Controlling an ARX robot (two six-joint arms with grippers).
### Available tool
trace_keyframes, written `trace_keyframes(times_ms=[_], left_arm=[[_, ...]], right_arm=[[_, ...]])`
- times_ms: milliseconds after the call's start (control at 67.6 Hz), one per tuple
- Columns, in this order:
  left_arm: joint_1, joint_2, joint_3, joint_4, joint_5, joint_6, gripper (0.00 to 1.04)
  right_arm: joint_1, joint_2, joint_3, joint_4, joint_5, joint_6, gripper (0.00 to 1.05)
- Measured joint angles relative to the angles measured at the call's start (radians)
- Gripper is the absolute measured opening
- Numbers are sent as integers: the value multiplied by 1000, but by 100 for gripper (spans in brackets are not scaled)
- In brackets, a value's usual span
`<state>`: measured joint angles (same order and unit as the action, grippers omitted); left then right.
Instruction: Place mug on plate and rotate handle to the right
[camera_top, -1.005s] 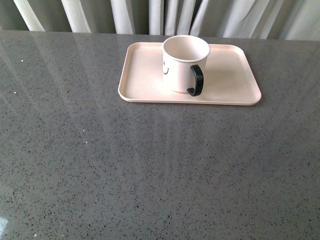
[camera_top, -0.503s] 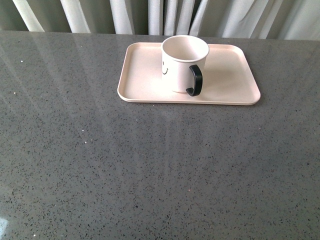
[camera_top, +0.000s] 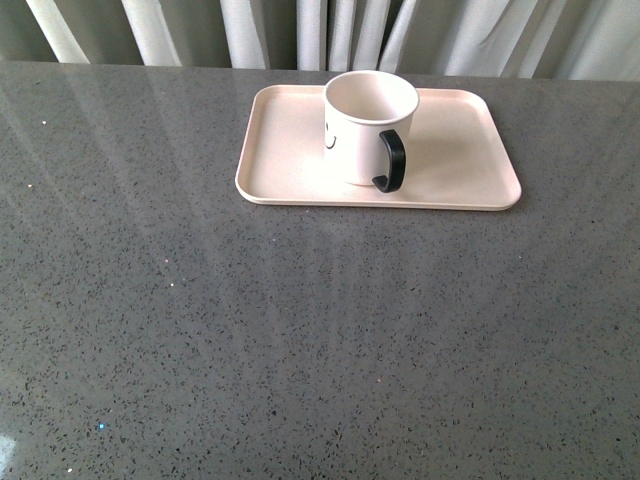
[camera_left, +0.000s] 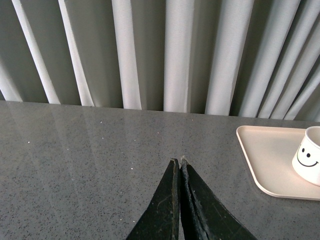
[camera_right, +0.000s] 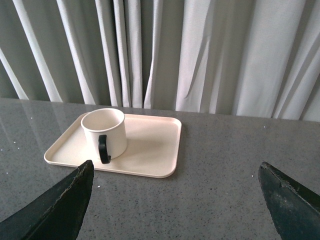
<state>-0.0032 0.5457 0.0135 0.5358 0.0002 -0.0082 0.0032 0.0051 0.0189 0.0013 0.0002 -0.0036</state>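
Mug (camera_top: 360, 130) stands upright near the middle of the plate (camera_top: 460, 150), so placing looks done. Its handle (camera_top: 393, 162) faces the robot more than right, so turning seems unfinished. The left wrist view shows the whole smiley (camera_left: 307, 157) and the left gripper (camera_left: 180, 162), jaws pressed together, empty. The right wrist view shows the right gripper (camera_right: 175, 165), jaws wide, empty.

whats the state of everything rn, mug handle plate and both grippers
mug: upright on the plate, empty, nothing gripping it
handle: faces the front camera, slightly right
plate: flat on the table, carrying the mug
left gripper: shut, empty
right gripper: wide open, empty, away from the mug
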Motion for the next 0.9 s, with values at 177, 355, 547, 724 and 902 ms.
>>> trace_keyframes(times_ms=[177,355,547,724,902], left_arm=[[0,-129,0,-121,0,0,1],[0,-218,0,-207,0,0,1],[0,-298,0,-286,0,0,1],[0,-344,0,-333,0,0,1],[0,-492,0,-514,0,0,1]], right_arm=[[0,0,0,0,0,0,96],[0,0,0,0,0,0,96],[0,0,0,0,0,0,96],[0,0,0,0,0,0,96],[0,0,0,0,0,0,96]])
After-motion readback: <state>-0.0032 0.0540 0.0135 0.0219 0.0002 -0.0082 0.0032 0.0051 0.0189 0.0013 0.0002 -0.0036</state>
